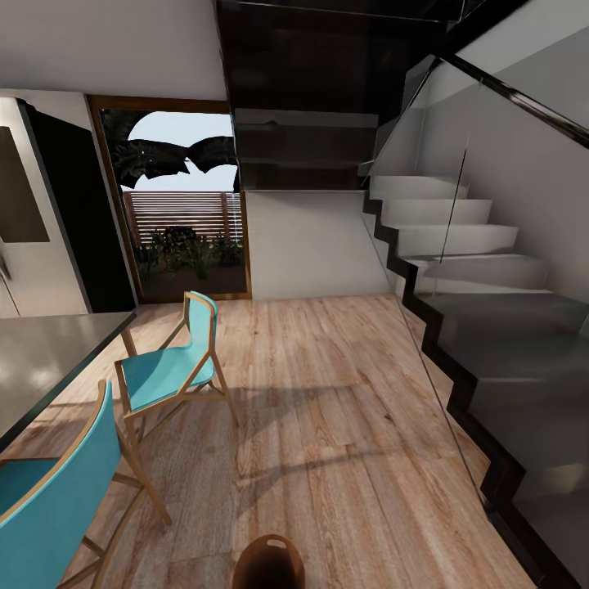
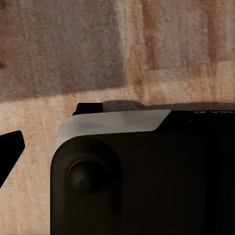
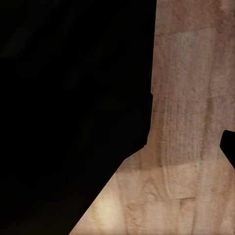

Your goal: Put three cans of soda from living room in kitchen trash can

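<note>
The bin (image 1: 268, 563) sits on the wood floor (image 1: 343, 425) at the bottom edge of the head view, just ahead of the robot, its dark slot handle facing the camera; no soda cans can be seen here. The fridge (image 1: 33, 221) stands at far left, so this looks like the kitchen side, and the step in hand is judged to be travel between bin and living room. Both wrist views look down at floorboards past dark robot bodywork; a dark finger tip (image 2: 11, 147) shows in the left wrist view and another (image 3: 229, 149) in the right, but whether either pincer is released or clenched cannot be told. To move well, the base should skirt the bin without knocking it. The broad open floor runs ahead toward the glass door (image 1: 184, 221). Edges to mind: two blue chairs (image 1: 176, 364) and a grey table (image 1: 45, 360) on the left, and the glass-sided stairs (image 1: 491, 327) close along the right.
</note>
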`<state>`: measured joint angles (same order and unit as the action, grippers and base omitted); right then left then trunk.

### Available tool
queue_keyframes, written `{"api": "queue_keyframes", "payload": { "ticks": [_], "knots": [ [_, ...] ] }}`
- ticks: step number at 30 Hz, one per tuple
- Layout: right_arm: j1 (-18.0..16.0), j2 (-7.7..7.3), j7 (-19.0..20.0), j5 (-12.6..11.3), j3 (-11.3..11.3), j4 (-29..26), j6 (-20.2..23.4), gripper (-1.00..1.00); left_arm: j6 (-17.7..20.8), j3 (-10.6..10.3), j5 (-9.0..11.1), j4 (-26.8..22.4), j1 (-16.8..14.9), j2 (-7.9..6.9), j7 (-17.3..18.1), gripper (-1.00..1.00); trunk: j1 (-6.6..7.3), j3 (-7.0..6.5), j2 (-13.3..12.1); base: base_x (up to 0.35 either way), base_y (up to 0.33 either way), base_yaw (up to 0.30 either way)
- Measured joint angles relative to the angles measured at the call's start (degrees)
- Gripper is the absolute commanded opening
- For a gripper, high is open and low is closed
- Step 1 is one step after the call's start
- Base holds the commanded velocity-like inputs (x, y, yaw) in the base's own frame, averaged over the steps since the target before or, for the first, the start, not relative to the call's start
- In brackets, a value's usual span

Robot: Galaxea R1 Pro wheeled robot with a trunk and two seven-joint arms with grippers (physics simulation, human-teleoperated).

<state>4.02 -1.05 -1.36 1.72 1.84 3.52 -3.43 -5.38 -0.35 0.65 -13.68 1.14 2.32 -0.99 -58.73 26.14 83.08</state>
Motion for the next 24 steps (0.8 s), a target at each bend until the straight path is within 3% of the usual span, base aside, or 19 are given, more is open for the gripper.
{"api": "queue_keyframes", "payload": {
  "ticks": [24],
  "knots": [
    [0.0, 0.0, 0.0, 0.0, 0.0, 0.0, 0.0, 1.0, 0.0, 0.0, 0.0, 0.0, 0.0, 0.0, 0.0, 1.0, 0.0, 0.0, 0.0, 0.0, 0.0, 0.0]
  ]
}}
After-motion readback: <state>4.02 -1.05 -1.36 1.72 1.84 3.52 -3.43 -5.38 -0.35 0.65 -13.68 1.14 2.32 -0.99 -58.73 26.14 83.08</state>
